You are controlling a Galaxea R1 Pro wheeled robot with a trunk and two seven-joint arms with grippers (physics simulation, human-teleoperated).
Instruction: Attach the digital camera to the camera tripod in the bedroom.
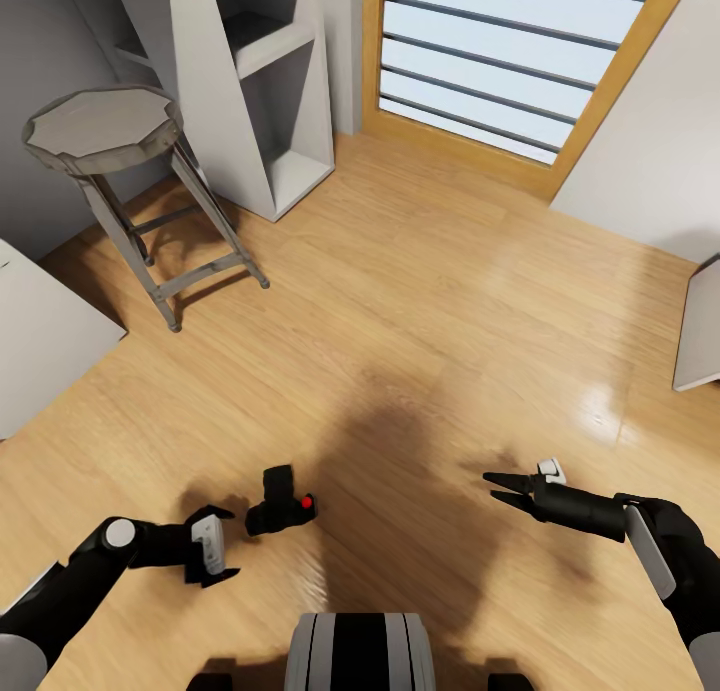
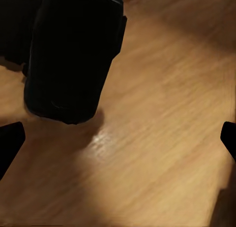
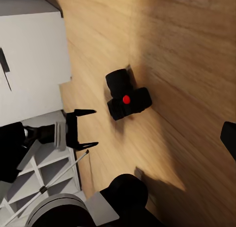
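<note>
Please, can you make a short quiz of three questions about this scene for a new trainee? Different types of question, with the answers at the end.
1. True or false: the digital camera lies on the wood floor, not held by any gripper.
2. Which gripper is nearer to the camera in the head view?
A. left gripper
B. right gripper
3. Fill in: the left gripper's jaws are ____ (open or shut).

Key
1. True. The camera rests on the floor, apart from both grippers.
2. A. The left gripper sits just beside the camera; the right one is farther off.
3. Open. The two fingers stand apart with nothing between them.
</note>
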